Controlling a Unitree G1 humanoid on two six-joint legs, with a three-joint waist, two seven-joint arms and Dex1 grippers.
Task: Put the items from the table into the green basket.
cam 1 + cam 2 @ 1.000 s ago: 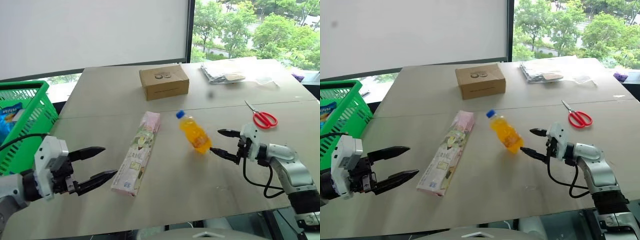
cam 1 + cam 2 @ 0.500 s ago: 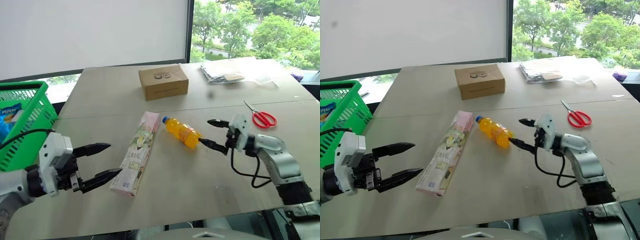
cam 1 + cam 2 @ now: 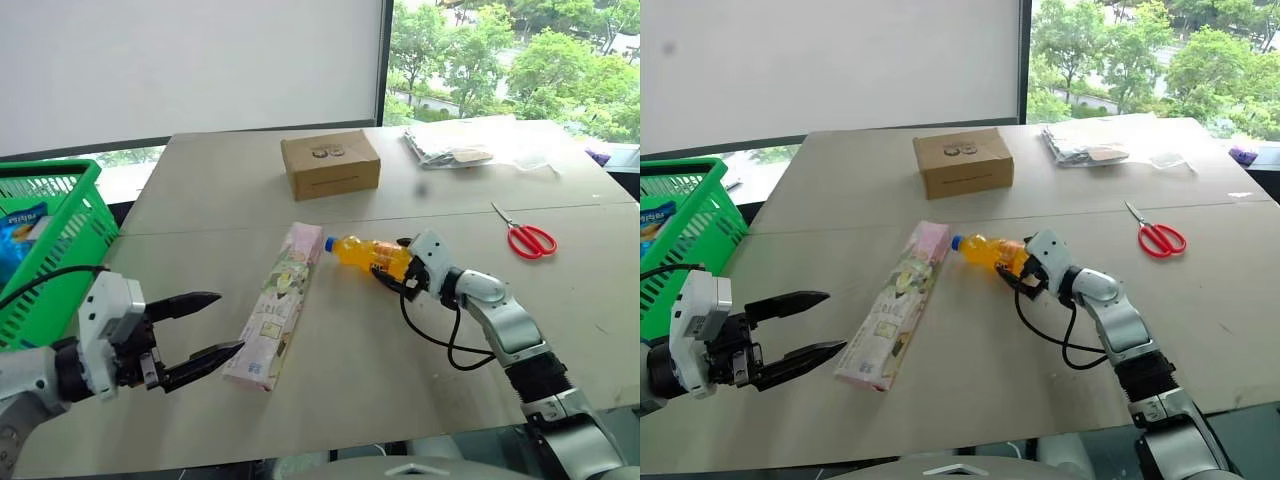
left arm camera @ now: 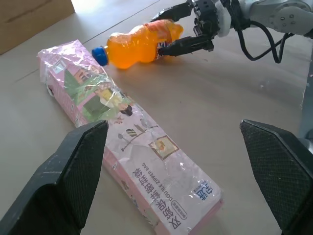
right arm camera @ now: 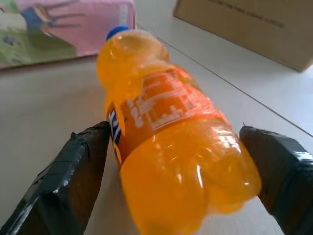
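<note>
Orange drink bottle [image 3: 368, 256] lies on its side on the table [image 3: 350, 370], blue cap at nine o'clock, base at three. We see the right gripper [image 3: 398, 270] spread wide around its base, not clamped; left gripper [image 3: 208, 325] open, empty.

left gripper [image 3: 200, 328] hangs with its two black fingers spread wide, pointing forward and toward the right arm. right arm is stretched forward, its gripper [image 3: 395, 266] spread wide, one finger either side of the bottle [image 3: 365, 253].
</note>
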